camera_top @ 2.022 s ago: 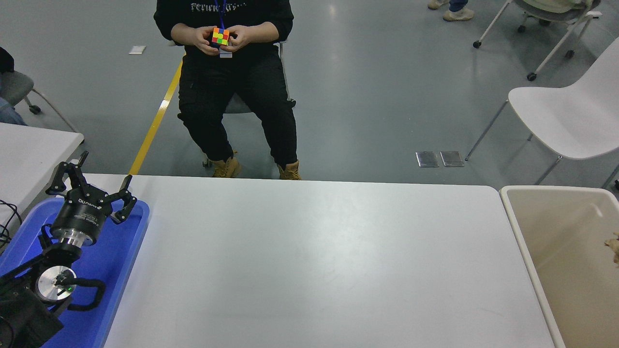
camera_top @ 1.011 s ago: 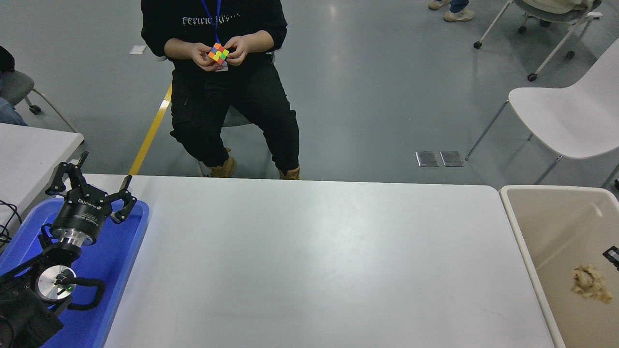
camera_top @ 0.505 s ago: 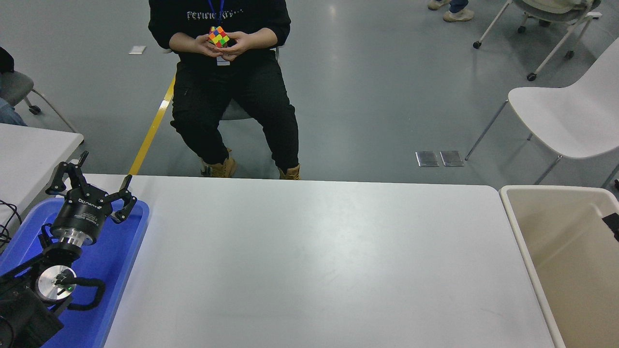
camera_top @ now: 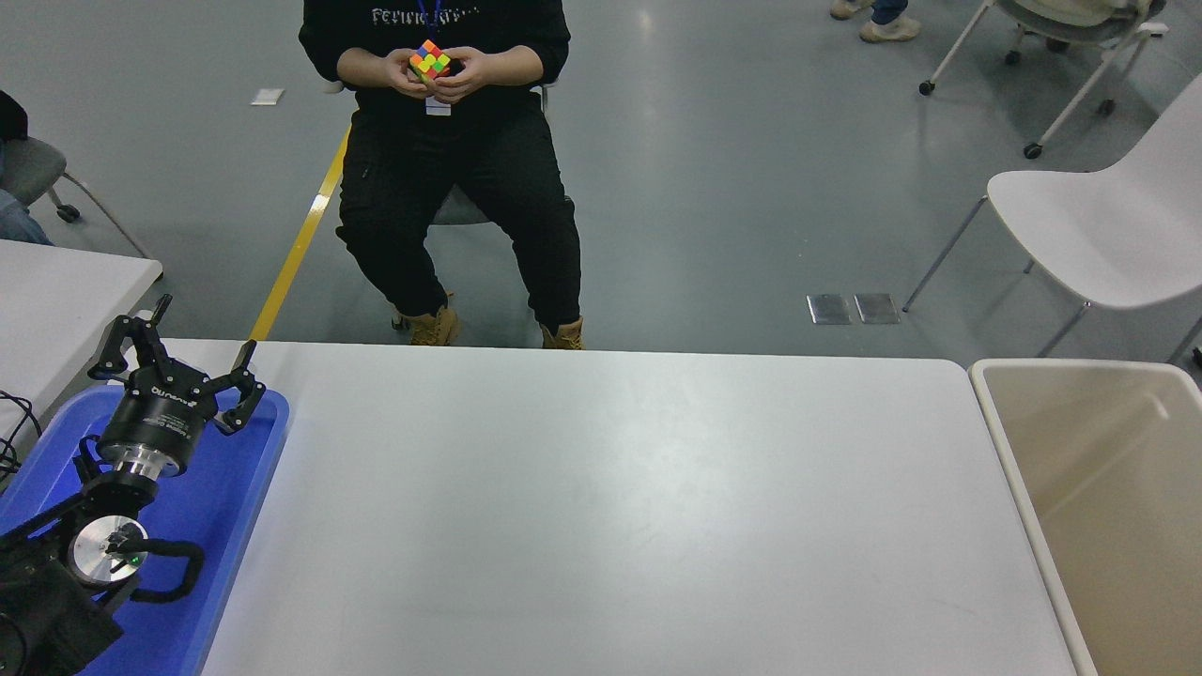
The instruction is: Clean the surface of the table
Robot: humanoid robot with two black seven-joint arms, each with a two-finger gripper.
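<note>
A: Counts? Quick.
B: One white table surface (camera_top: 601,507), fills the middle of the view, near edge out of frame, far edge by the person's boots. One blue tray (camera_top: 202,526) at its left end. One beige bin (camera_top: 1099,488) just beside its right end.
A: Arms?
B: One visible. Left arm at the near left, over the blue tray. Left end effector (camera_top: 178,361) has its fingers spread wide, gripping nothing. Right arm not visible.
A: People?
B: One seated person (camera_top: 451,178) on the far side, black clothes, two tan boots near the far edge of the surface. Both hands on one multicoloured puzzle cube (camera_top: 429,60). Also a pair of feet at the far top right, another person cropped at the left edge.
A: Furniture?
B: One white chair (camera_top: 1099,225) far right, one wheeled chair (camera_top: 1052,56) beyond it, one smaller white table (camera_top: 56,291) at far left. One yellow floor line (camera_top: 300,235).
</note>
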